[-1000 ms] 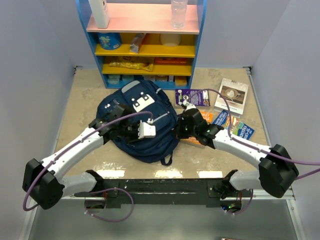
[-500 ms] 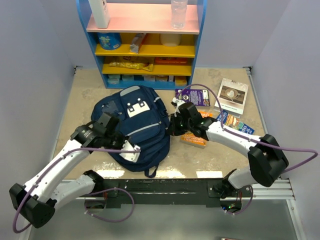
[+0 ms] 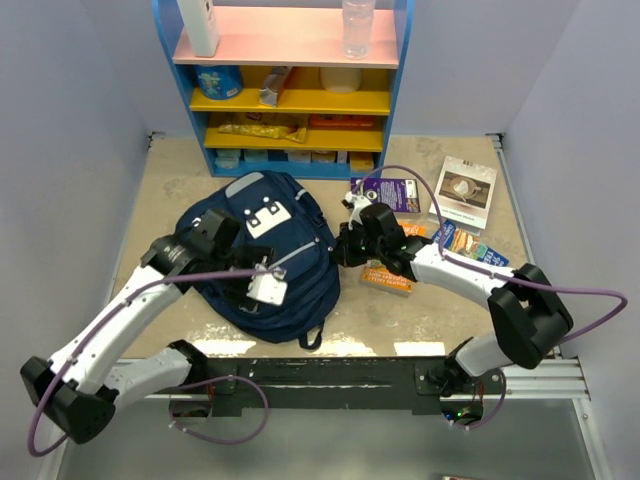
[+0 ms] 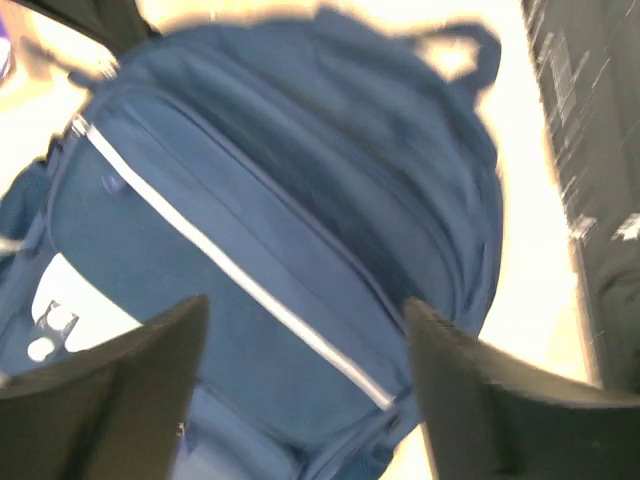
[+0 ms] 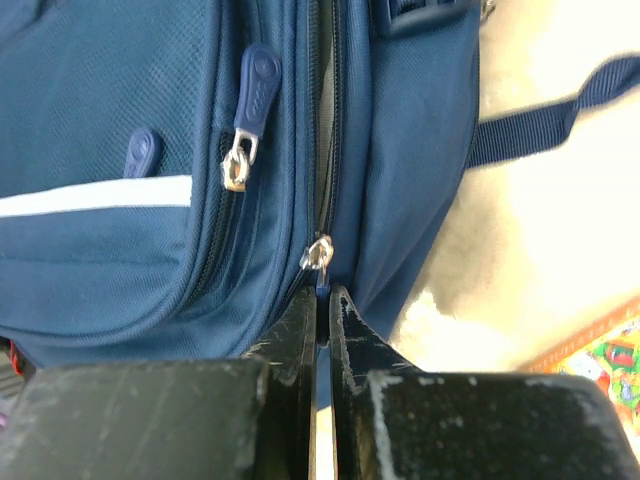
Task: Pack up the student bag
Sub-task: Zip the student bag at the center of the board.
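**Two arms meet over navy backpack at mid-table**

At far left, the left arm (image 3: 110, 320) stretches in from the near edge of the beige table (image 3: 170, 180). Its left gripper (image 4: 300, 400) hangs over the front of the student bag (image 3: 310, 285). The dark fingers (image 4: 110, 400) are spread wide, with only blue fabric showing below them. Whether they touch the cloth cannot be told from the blurred wrist view.

The bag lies flat at the centre of the table, front pocket up. White label patches (image 3: 262, 215) sit toward its far end and a strap loop (image 3: 310, 337) at its near end. A thin light stripe (image 3: 300, 255) slants across the pocket. Behind the bag, against the back wall, stands a blue shelf unit (image 3: 400, 100) with pink and yellow shelves holding packets and bottles.

At the bag's right flank, the right gripper (image 5: 322, 300) has its fingertips pressed together on a zip pull (image 5: 320, 270) of the zip running along the side. A second pull (image 5: 255, 80) hangs on the front pocket just to the left. A webbing strap (image 5: 540, 125) trails off the bag onto the tabletop.

Further right, a colourful book (image 3: 385, 280) lies beneath the right arm (image 3: 450, 270), just beside the bag. A purple packet (image 3: 385, 193) and a white-covered book (image 3: 463, 190) rest nearer the far right corner, well apart from the bag.
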### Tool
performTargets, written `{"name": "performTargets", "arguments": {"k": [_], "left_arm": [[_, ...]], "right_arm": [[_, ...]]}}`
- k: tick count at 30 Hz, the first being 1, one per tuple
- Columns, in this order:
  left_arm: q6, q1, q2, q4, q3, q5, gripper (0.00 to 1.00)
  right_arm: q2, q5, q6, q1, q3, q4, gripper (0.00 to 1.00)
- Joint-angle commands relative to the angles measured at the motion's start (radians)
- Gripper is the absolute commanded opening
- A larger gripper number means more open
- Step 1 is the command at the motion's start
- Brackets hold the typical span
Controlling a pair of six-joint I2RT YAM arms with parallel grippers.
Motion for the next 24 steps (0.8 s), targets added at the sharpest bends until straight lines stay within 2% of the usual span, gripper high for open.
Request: {"name": "performTargets", "arguments": {"k": [1,2,4,5,6,8,10,13,20,24], "left_arm": [[-0.204,0.0,0.106,-0.038,0.122,0.255,1.0],[-0.232,-0.002,0.122,-0.024,0.138,0.288,1.0],[-0.437,-0.003,0.162,0.139,0.132,0.312,1.0],[-0.6,-0.005,0.176,0.209,0.117,0.305,1.0],[-0.669,-0.009,0.203,0.32,0.11,0.279,1.0],[-0.773,-0.026,0.228,0.402,0.086,0.251,1.0],[-0.845,-0.086,0.26,0.477,0.072,0.157,1.0],[-0.896,-0.175,0.306,0.531,0.041,-0.024,1.0],[-0.867,-0.246,0.364,0.562,-0.014,-0.215,1.0],[-0.83,-0.258,0.401,0.596,0.007,-0.391,1.0]], "right_arm": [[-0.071,-0.003,0.032,0.008,-0.069,0.109,0.0],[-0.074,-0.01,0.041,0.011,-0.088,0.121,0.0],[-0.08,-0.013,0.047,0.012,-0.103,0.133,0.0],[-0.08,-0.017,0.055,0.017,-0.115,0.144,0.0],[-0.08,-0.024,0.058,0.017,-0.12,0.15,0.0],[-0.086,-0.023,0.064,0.02,-0.128,0.155,0.0],[-0.095,-0.023,0.07,0.021,-0.129,0.156,0.0],[-0.108,-0.023,0.072,0.023,-0.126,0.155,0.0],[-0.114,-0.032,0.07,0.023,-0.114,0.146,0.0],[-0.117,-0.047,0.073,0.023,-0.113,0.147,0.0]]}}
